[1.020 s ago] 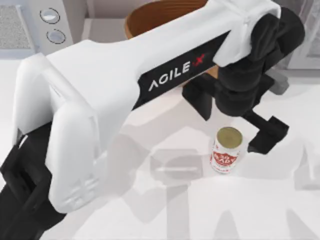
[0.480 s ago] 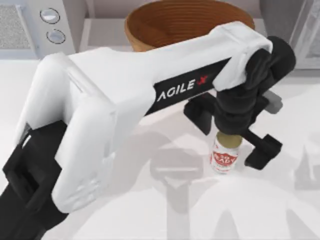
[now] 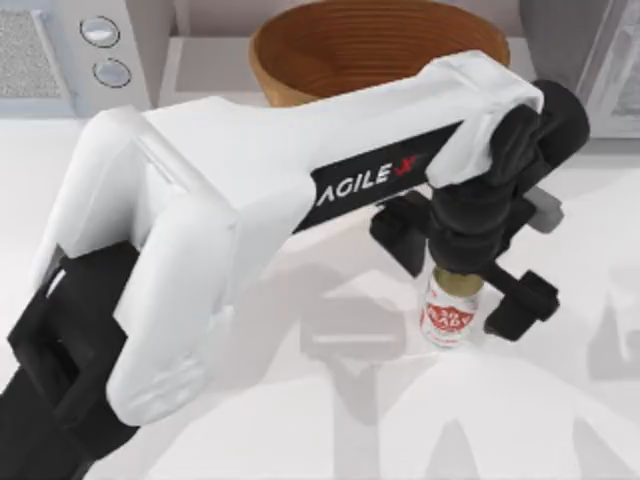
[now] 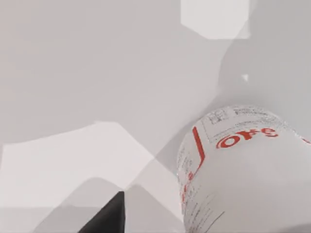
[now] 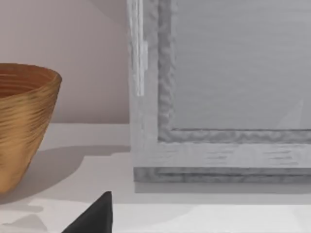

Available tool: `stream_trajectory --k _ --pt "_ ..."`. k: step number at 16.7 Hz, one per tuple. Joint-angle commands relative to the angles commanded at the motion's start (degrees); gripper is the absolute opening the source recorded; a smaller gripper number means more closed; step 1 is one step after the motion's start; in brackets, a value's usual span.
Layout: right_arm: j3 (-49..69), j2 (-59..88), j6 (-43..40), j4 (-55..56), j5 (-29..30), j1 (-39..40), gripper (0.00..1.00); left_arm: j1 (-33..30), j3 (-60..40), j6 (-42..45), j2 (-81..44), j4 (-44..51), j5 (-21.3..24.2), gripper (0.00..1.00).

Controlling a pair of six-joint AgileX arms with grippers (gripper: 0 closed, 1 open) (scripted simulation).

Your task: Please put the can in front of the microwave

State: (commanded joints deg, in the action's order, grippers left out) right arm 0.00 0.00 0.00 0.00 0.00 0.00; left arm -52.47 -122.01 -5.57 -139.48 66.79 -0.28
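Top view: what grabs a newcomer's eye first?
The big white left arm sweeps across the table from the lower left, its gripper down over the can right of centre, open fingers either side of it. Behind it at the back edge sits the wicker bowl, with the microwave in the far left corner.

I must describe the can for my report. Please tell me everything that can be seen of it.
The can is a small white cylinder with a red label and dull gold lid, standing upright on the white table, right of centre, in front of the wicker bowl. The left gripper is directly above it, open, black fingers on either side, not visibly touching.
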Motion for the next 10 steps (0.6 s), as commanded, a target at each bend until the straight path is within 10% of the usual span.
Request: stream_trajectory --k 10 --pt "0.0 0.0 0.0 0.0 0.0 0.0 1.00 0.0 0.0 0.0 0.0 0.0 0.0 0.02"
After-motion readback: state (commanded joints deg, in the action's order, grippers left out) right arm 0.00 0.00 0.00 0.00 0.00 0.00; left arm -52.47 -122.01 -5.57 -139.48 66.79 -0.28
